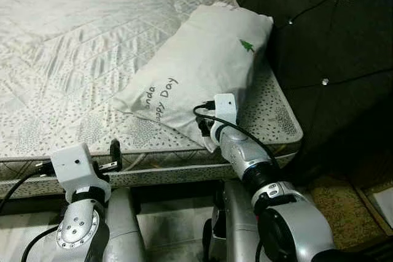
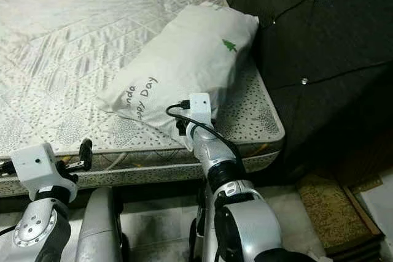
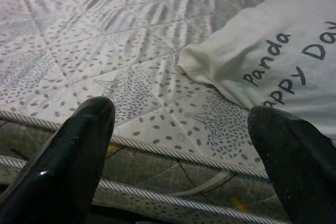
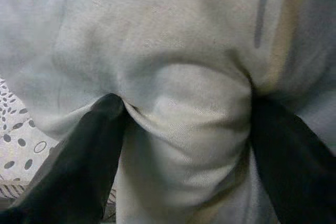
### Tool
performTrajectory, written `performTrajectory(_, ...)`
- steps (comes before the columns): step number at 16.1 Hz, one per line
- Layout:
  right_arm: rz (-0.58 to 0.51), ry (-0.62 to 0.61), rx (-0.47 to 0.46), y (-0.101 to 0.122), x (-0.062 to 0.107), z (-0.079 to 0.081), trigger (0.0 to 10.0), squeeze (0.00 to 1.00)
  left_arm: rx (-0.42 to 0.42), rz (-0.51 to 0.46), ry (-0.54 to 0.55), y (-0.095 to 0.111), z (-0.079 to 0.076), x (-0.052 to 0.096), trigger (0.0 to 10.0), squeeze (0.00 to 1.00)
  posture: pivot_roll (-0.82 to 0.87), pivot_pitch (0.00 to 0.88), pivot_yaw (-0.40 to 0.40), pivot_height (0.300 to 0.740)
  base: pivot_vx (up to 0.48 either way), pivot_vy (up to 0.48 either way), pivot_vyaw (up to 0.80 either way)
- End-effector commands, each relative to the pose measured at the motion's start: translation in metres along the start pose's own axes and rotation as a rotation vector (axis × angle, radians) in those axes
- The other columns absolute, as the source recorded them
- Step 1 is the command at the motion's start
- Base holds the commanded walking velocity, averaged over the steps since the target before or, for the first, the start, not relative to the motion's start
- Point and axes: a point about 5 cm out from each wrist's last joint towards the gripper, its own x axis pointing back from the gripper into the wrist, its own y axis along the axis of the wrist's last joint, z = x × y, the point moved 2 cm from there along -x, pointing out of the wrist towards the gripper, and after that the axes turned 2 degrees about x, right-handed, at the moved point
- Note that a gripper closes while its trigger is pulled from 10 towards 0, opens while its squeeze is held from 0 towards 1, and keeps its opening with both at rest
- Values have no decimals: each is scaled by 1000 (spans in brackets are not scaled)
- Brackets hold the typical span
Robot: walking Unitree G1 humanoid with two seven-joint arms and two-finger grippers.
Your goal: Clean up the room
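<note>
1. The pillow [image 1: 196, 69] lies at the bed's [image 1: 73, 41] near right corner, its far end leaning on the dark headboard [image 1: 331, 41] and its near corner hanging just over the bed edge.
2. The right gripper [image 4: 184, 145] is at that near corner; its fingers [image 4: 84, 156] are pressed into the cloth with a fold bunched between them, so it is clamped on the pillow.
3. The left gripper [image 3: 178, 150] hovers at the bed's near edge, fingers apart, holding nothing, with the pillow's other near corner just ahead.
4. As I judge it, the step is seizing the pillow to set it straight. The grip looks to hold mostly cover, so bite deeper into the filling, lift slowly, and bring the left gripper onto the free corner to share the load.
5. Printed writing reads "Panda" and "appy Day", likely "Happy Day"; a small green tree [image 1: 247, 45] marks the far end.
</note>
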Motion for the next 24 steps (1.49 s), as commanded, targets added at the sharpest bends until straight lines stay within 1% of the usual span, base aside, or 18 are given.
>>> performTrajectory(1, 25, 57, -52, -1, 0, 26, 0, 0, 15, -9, -2, 4, -4, 1, 10000, 0, 107, 116, -93, 554, 0, 0, 0)
performTrajectory(2, 36, 78, -82, -2, 1, 34, 0, 0, 18, -12, -5, 4, -5, -1, 10000, 0, 109, 107, -96, 554, 0, 0, 0)
performTrajectory(3, 38, 86, -94, -2, 1, 37, 0, 0, 19, -15, -6, 5, -6, -2, 10000, 0, 108, 106, -96, 554, 0, 0, 0)
performTrajectory(5, 35, 121, -135, 2, 2, 52, 0, 0, 24, -19, -6, 6, -7, -4, 10000, 0, 105, 92, -100, 554, 0, 0, 0)
performTrajectory(6, 34, 130, -145, 4, 2, 55, 0, 0, 25, -20, -5, 6, -7, -5, 10000, 0, 102, 86, -101, 554, 0, 0, 0)
performTrajectory(9, 15, 173, -162, 8, 1, 53, 0, 0, 35, -34, -8, 8, -11, -11, 10000, 0, 102, 72, -109, 554, 0, 0, 0)
performTrajectory(11, 3, 179, -142, 12, 0, 46, 0, 0, 36, -38, -6, 9, -11, -12, 10000, 0, 101, 70, -110, 554, 0, 0, 0)
performTrajectory(13, -36, 110, -139, 29, -4, 14, 0, 0, 36, -41, -1, 9, -9, -13, 10000, 0, 102, 64, -115, 554, 0, 0, 0)
performTrajectory(14, -47, 91, -137, 34, -5, 6, 0, 0, 36, -42, 0, 9, -9, -13, 10000, 0, 103, 63, -116, 554, 0, 0, 0)
performTrajectory(16, -61, 78, -136, 40, -5, -1, 0, 0, 36, -48, 4, 10, -8, -15, 10000, 0, 108, 56, -119, 554, 0, 0, 0)
performTrajectory(18, -73, 85, -127, 43, -6, 1, 0, 0, 33, -54, 9, 11, -6, -19, 10000, 0, 107, 31, -109, 554, 0, 0, 0)
performTrajectory(19, -88, 86, -110, 50, -6, -3, 0, 0, 32, -65, 12, 13, -7, -23, 10000, 0, 104, 18, -109, 554, 0, 0, 0)
performTrajectory(20, -105, 63, -100, 57, -6, -12, 0, 0, 33, -71, 12, 14, -7, -25, 10000, 0, 102, 12, -110, 554, 0, 0, 0)
performTrajectory(22, -171, -40, -78, 82, -1, -49, 0, 0, 35, -84, 8, 17, -9, -30, 10000, 0, 91, 0, -106, 554, 0, 0, 0)
performTrajectory(23, -240, -137, -75, 105, 8, -83, 0, 0, 31, -85, 3, 16, -9, -35, 10000, 0, 81, 0, -101, 554, 0, 0, 0)
performTrajectory(24, -279, -195, -80, 117, 15, -102, 0, 0, 28, -87, -2, 16, -9, -37, 10000, 0, 79, 0, -100, 554, 0, 0, 0)
